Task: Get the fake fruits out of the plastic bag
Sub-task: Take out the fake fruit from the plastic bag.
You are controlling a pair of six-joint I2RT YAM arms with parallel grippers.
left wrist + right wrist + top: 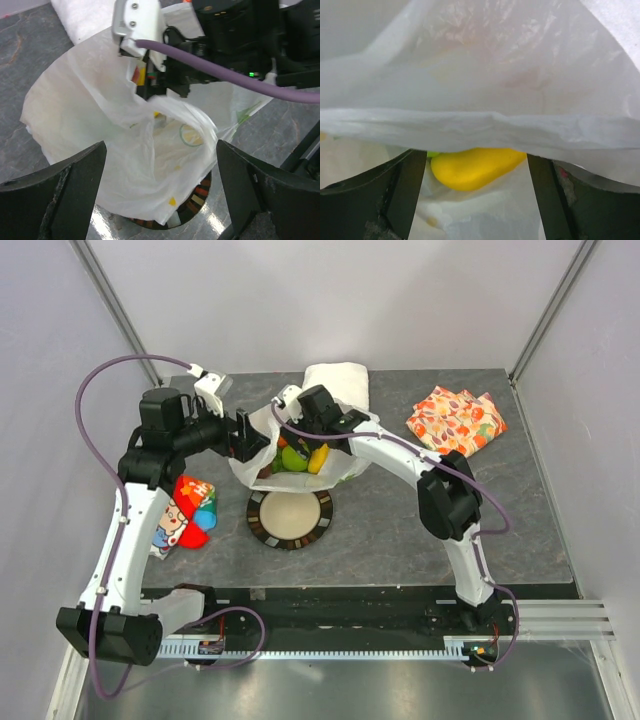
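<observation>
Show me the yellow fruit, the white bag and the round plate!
yellow fruit (pixel 472 170): right wrist view, on its smooth rounded middle.
white bag (pixel 75 110): left wrist view, on its crinkly left wall.
round plate (pixel 290 543): top view, on its dark near rim.

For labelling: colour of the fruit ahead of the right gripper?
Yellow fruit, best in right wrist view.

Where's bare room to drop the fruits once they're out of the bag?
The round dark-rimmed beige plate is bare. Grey tabletop lies open between plate and right arm, and past that arm, nearside of the orange patterned fabric. Crowded: the white plastic bag at back centre, with both arms and the white cloth roll around it.
</observation>
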